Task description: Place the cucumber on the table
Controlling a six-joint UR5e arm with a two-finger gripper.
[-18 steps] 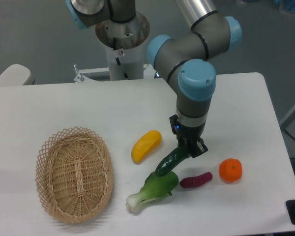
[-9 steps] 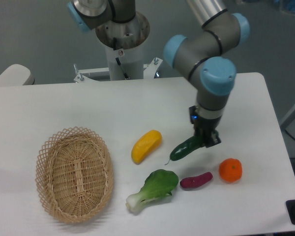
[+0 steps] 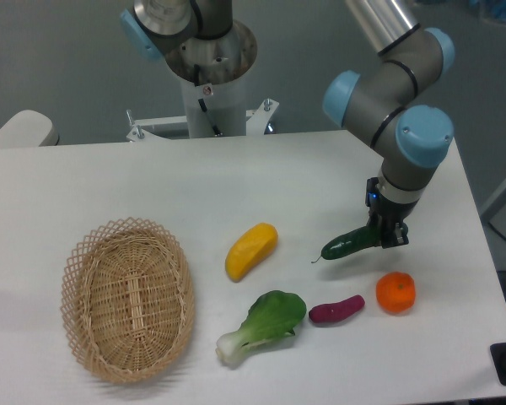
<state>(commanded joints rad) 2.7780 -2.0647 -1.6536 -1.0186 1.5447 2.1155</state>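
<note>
Cucumber (image 3: 348, 245) hangs tilted from the gripper (image 3: 386, 233), fingers clamped on its end, and could roll against the orange (image 3: 395, 292) once freed above the table (image 3: 152, 181).

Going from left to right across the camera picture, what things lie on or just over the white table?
Wicker basket → yellow vegetable → bok choy → purple vegetable → cucumber held in the gripper → orange fruit.

One fixed camera — high, front-on, looking down across the table (image 3: 110, 181) toward the arm's base (image 3: 211, 80).
</note>
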